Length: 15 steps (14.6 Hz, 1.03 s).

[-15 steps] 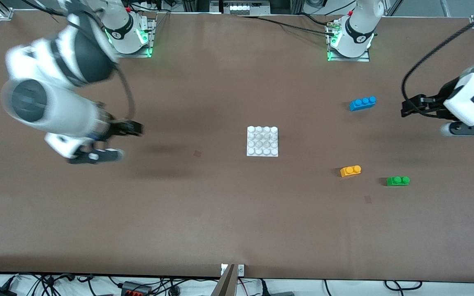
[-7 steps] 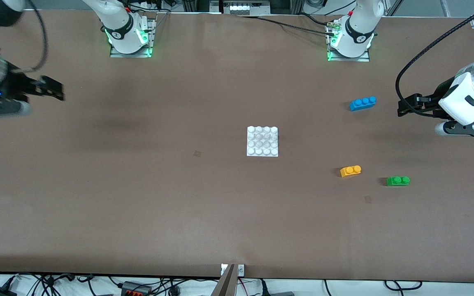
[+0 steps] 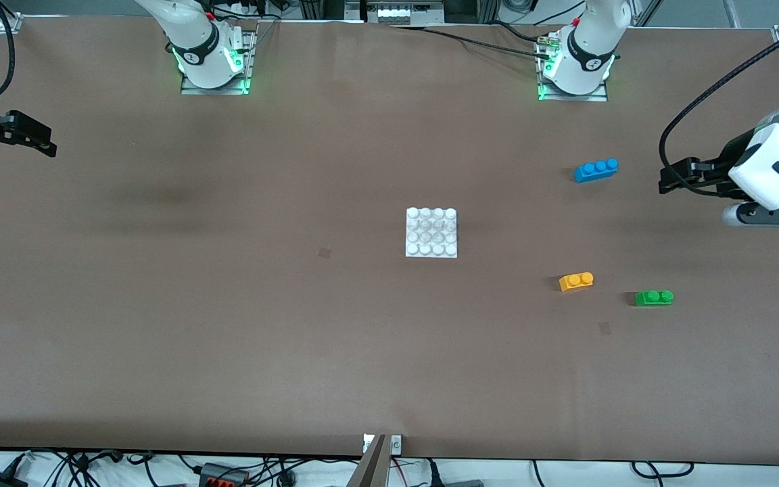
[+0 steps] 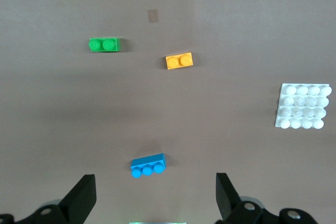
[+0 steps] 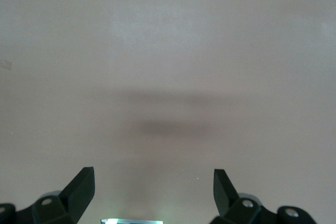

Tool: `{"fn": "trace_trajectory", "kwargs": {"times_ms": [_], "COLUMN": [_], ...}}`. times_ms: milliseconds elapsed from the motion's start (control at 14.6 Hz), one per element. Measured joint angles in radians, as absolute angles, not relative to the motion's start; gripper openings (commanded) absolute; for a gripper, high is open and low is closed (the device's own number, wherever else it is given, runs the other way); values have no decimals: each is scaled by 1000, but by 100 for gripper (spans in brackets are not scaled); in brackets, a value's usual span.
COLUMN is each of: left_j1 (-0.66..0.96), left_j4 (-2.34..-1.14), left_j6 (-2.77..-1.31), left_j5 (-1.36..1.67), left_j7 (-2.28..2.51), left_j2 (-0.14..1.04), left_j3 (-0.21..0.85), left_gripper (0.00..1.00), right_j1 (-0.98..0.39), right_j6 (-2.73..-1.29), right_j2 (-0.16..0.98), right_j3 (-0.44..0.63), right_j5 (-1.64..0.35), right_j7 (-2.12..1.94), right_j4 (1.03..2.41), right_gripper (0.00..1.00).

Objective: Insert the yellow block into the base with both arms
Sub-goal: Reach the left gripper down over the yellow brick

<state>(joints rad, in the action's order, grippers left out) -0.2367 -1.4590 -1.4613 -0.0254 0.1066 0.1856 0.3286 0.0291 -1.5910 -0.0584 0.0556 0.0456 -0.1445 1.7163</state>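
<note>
The yellow block (image 3: pixel 576 281) lies on the table with two studs up, nearer to the front camera than the white studded base (image 3: pixel 431 233) and toward the left arm's end. My left gripper (image 3: pixel 665 177) hangs open and empty over bare table beside the blue brick. Its wrist view shows the yellow block (image 4: pixel 179 61), the base (image 4: pixel 303 106) and the left gripper (image 4: pixel 154 187) with jaws wide apart. My right gripper (image 3: pixel 41 138) hovers open over the table's edge at the right arm's end. The right wrist view shows the right gripper (image 5: pixel 153 174) over bare table only.
A blue three-stud brick (image 3: pixel 596 170) lies farther from the front camera than the yellow block. A green two-stud brick (image 3: pixel 654 297) sits beside the yellow block, toward the left arm's end. Both arm bases (image 3: pixel 210 57) stand along the table's back edge.
My right arm has swung from over the table's inner part out to the edge at its own end. My left gripper has only shifted slightly.
</note>
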Motion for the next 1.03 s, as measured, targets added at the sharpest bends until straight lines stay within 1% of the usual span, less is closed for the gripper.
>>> {"fn": "trace_trajectory", "kwargs": {"times_ms": [137, 343, 480, 548, 754, 1028], "left_j1": [-238, -240, -240, -239, -231, -215], "left_j4": [-1462, -1472, -1509, -1551, -1732, -1867], "left_j6": [-1485, -1602, -1715, -1783, -2017, -2184], "left_j5": [-25, -25, -25, -25, -25, -25], "left_j7": [107, 109, 110, 111, 151, 192], "left_j2": [238, 315, 335, 338, 342, 343], "left_j3": [327, 326, 327, 328, 338, 360], "left_gripper": [100, 100, 100, 100, 100, 100], "right_j1": [28, 27, 24, 23, 18, 11], "right_j6": [-1591, -1591, -1591, -1591, -1591, -1591], "right_j2": [-58, -58, -58, -58, -58, -58], "right_j3": [56, 58, 58, 58, 57, 57], "right_j5": [8, -32, -31, -22, 32, 35], "right_j7": [-141, -140, -140, -140, -140, -140], "right_j4": [1714, 1714, 1713, 1713, 1713, 1712], "right_gripper": [100, 100, 100, 100, 100, 100]}}
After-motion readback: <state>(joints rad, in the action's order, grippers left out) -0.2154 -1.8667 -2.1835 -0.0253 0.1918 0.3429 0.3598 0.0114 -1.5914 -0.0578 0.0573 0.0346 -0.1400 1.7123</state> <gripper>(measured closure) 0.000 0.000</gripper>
